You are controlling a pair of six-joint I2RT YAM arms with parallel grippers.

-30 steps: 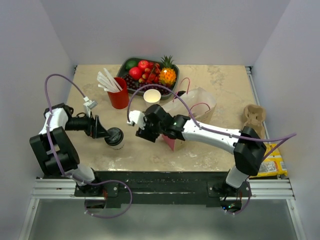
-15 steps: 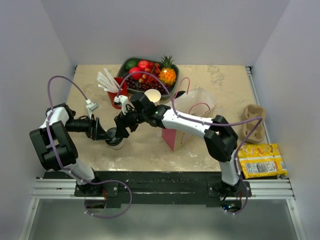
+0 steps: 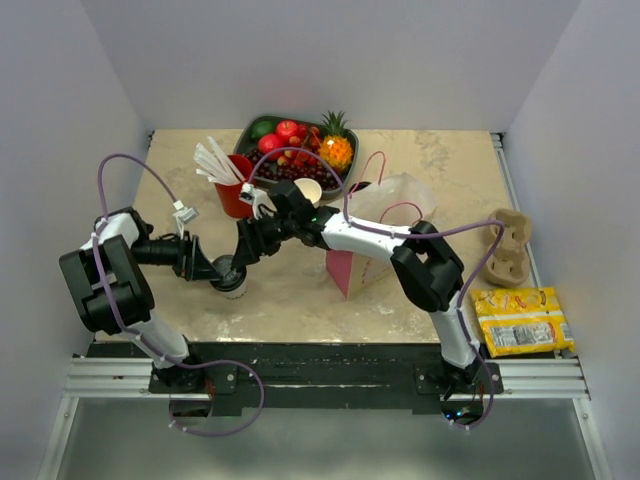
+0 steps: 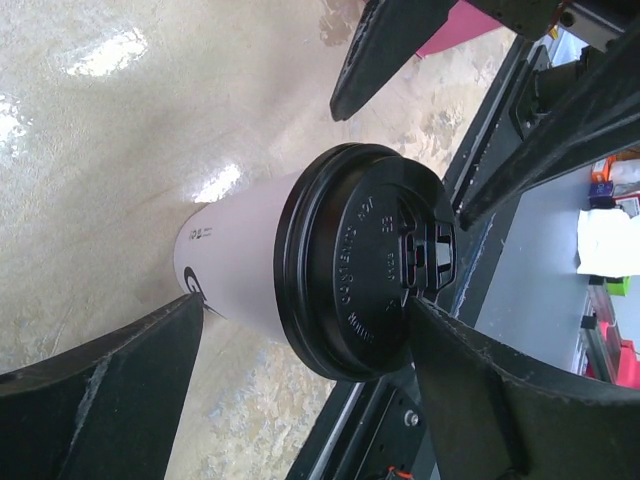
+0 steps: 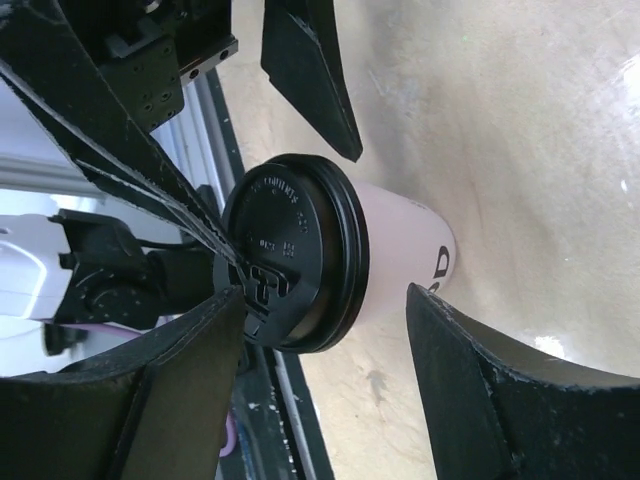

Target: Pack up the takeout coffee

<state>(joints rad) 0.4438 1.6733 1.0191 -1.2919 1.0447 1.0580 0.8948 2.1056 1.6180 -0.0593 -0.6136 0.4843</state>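
Observation:
The takeout coffee (image 3: 229, 274), a white paper cup with a black lid, stands upright at the near left of the table. My left gripper (image 3: 212, 268) reaches it from the left and my right gripper (image 3: 247, 246) from the right. In the left wrist view the cup (image 4: 250, 250) lies between the wide-apart jaws of the left gripper (image 4: 308, 300), one finger by the lid's tab and the other by the base. The right wrist view shows the same cup (image 5: 395, 250) spanned by the right gripper (image 5: 325, 295), whose jaws also stand wide. Both are open.
A white paper bag (image 3: 390, 215) with a pink side stands open right of centre. Behind the coffee are a red cup with straws (image 3: 237, 196), a lidless white cup (image 3: 308, 190) and a fruit tray (image 3: 262, 127). A cardboard cup carrier (image 3: 507, 245) and yellow packets (image 3: 520, 320) lie far right.
My right arm has swung left from beside the bag to the coffee, and its jaws have opened wider around it. The left gripper and the cup have hardly moved.

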